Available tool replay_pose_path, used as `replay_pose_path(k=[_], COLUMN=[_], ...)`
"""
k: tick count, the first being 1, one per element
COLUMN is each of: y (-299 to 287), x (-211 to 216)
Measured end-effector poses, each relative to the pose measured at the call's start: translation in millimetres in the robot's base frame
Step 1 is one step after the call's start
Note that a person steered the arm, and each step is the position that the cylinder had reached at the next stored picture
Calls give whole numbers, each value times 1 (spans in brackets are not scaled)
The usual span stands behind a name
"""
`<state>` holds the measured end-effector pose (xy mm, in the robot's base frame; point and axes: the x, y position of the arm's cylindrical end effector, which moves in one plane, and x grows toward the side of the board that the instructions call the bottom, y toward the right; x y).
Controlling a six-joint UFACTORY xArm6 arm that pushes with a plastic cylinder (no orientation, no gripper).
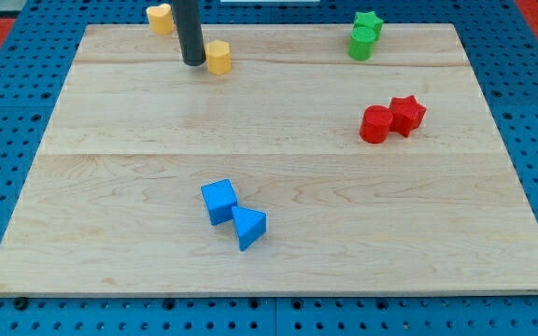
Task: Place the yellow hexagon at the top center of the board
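The yellow hexagon (218,56) sits near the view's top, left of the board's centre line. My tip (193,62) stands right against its left side. A second yellow block (160,18), rounded like a heart, lies at the board's top edge, further left and apart from the hexagon.
A green star and a green cylinder (363,35) sit together at the top right. A red cylinder (375,123) and a red star (406,114) touch at the right. A blue cube (219,202) and a blue triangle (248,227) touch at the lower middle. The wooden board (278,168) lies on blue pegboard.
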<state>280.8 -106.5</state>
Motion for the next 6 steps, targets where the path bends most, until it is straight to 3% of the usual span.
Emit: replay_pose_path(k=[3, 4, 6], y=[98, 110, 112], x=[-21, -53, -49])
